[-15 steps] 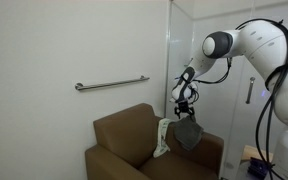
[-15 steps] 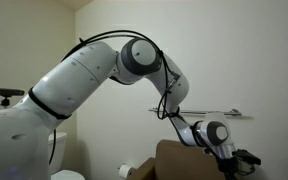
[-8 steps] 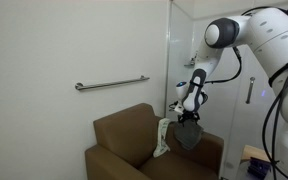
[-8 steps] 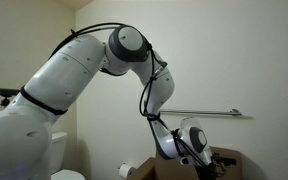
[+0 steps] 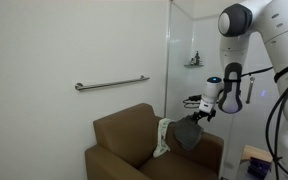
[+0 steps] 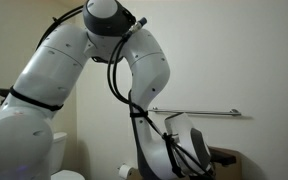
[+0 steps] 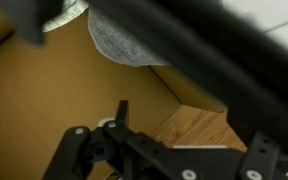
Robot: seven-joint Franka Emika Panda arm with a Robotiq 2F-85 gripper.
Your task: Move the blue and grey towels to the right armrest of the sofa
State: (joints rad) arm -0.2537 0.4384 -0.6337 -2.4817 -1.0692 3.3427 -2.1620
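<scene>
Fingers of the black Robotiq gripper (image 5: pixel 198 113) stand spread and empty, just above the right armrest (image 5: pixel 210 147).
On the boxy brown upholstered sofa (image 5: pixel 124 135), a narrow cream cloth (image 5: pixel 162 138) hangs down the armrest's inner edge. Beside it the dark charcoal grey towel (image 5: pixel 187 134) lies crumpled and soft on the flat top, seemingly delivered. No sky-blue towel can be made out.

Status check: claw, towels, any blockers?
Claw open, empty, hovering above. Grey towel on right armrest. Blue towel not seen. Cream cloth beside grey; nothing blocking.
</scene>
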